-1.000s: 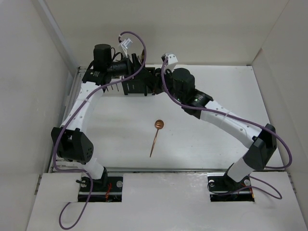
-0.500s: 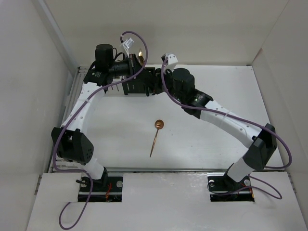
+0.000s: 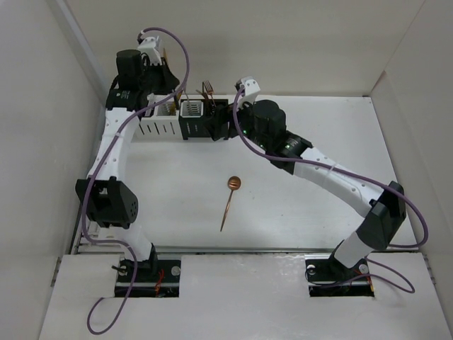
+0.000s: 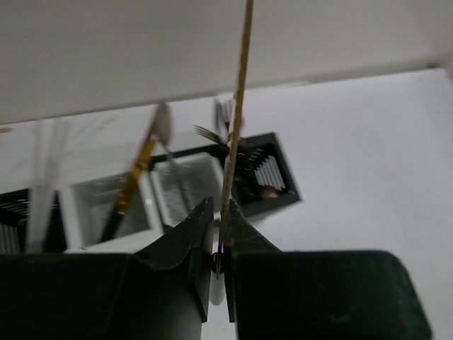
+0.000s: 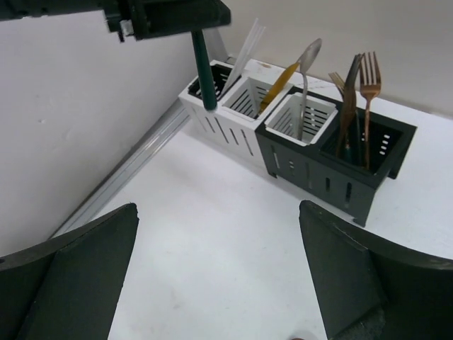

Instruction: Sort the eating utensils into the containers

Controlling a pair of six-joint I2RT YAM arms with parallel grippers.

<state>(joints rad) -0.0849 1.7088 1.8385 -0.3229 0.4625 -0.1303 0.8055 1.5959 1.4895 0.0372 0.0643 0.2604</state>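
Several caddies stand in a row at the back of the table, white ones on the left and black ones on the right. They hold pale chopsticks, a gold-handled spoon and copper forks. My left gripper is shut on a slim utensil, which hangs over the leftmost white caddy as a dark green stick in the right wrist view. In front of the row, my right gripper stands wide open and empty above the table. A copper spoon lies mid-table.
A metal rail runs along the table's left edge, below the white side wall. Purple cables loop around both arms. The right arm stretches across the right half of the table.
My left gripper has shut on the slim utensil and moved level to the back left, over the white caddies. My right gripper's jaws have spread wide open.
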